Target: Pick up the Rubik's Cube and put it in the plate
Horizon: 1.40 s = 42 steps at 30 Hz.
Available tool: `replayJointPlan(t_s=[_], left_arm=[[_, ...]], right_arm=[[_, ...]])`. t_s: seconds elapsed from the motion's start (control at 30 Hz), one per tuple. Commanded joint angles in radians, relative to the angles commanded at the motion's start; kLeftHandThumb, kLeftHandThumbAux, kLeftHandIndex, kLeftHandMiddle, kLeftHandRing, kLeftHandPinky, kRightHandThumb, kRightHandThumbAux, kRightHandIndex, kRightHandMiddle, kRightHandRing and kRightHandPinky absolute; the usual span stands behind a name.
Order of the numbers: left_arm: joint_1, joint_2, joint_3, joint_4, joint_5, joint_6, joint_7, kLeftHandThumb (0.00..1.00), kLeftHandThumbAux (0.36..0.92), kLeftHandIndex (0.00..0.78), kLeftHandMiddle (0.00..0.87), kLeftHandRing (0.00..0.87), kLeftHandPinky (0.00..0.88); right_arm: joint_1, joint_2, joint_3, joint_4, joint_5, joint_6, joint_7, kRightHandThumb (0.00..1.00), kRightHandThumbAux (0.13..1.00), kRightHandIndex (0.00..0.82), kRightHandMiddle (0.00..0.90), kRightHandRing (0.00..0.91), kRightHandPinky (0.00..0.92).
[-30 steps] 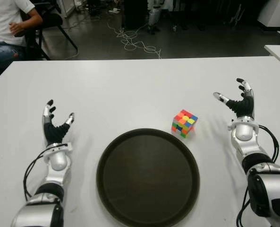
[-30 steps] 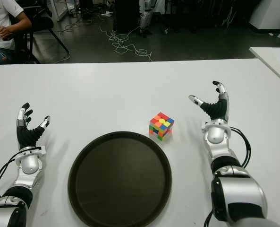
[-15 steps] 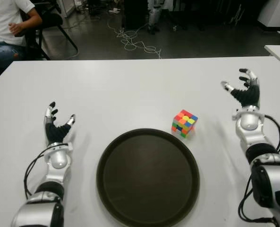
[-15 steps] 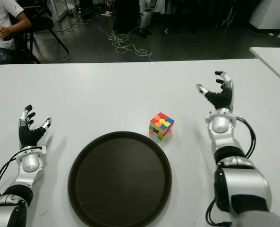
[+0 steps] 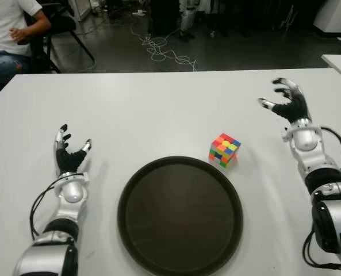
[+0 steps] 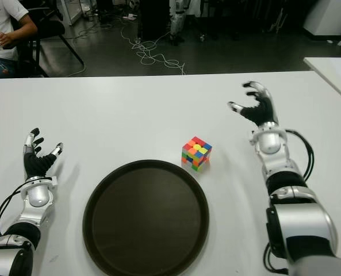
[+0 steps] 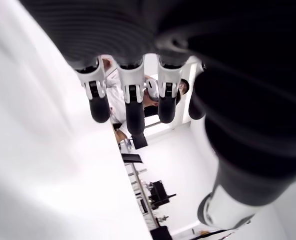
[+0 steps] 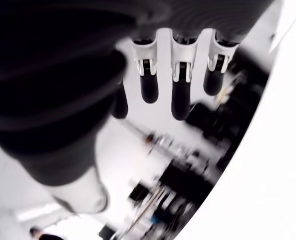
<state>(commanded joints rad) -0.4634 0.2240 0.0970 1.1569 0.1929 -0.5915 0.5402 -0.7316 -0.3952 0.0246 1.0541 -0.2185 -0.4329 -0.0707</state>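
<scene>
slightly curling empty fingers, right hand [image 5: 287, 103] hovers beyond the rubik's cube [image 5: 224, 150]; wrist views miss it.

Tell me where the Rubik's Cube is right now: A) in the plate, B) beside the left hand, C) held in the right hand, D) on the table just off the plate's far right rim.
D: the Rubik's Cube sits on the white table just beyond the plate rim, while the right hand is open and off to the cube's right.
</scene>
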Motion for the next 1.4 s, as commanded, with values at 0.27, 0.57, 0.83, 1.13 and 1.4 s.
replayJointPlan(t_s=[0.27,0.57,0.83,1.13,1.4], left_arm=[[-0.003,-0.004,-0.008,0.002,0.006,0.006,0.016,0.0,0.781,0.084,0.113,0.113,0.111],[-0.007,-0.006,-0.006,0.009,0.002,0.004,0.02,0.0,0.785,0.094,0.127,0.138,0.148],[-0.008,-0.005,-0.01,0.01,0.008,0.006,0.027,0.0,0.779,0.091,0.124,0.126,0.122],[-0.009,-0.009,-0.006,0.009,0.003,-0.001,0.028,0.0,0.783,0.092,0.127,0.132,0.142],[-0.008,-0.012,-0.004,0.007,0.0,-0.005,0.025,0.0,0.777,0.095,0.124,0.136,0.149]], right_arm=[[0.046,-0.037,0.015,-0.162,-0.001,0.038,0.087,0.318,0.839,0.254,0.214,0.169,0.131],[0.124,-0.043,0.016,-0.345,0.025,0.067,0.183,0.35,0.834,0.255,0.208,0.16,0.111],[0.155,-0.051,0.017,-0.421,0.031,0.076,0.246,0.296,0.817,0.224,0.196,0.15,0.102],[0.133,-0.05,0.013,-0.399,0.027,0.075,0.268,0.361,0.818,0.212,0.178,0.132,0.087],[0.131,-0.052,0.014,-0.388,0.011,0.071,0.247,0.401,0.814,0.211,0.183,0.142,0.083]])
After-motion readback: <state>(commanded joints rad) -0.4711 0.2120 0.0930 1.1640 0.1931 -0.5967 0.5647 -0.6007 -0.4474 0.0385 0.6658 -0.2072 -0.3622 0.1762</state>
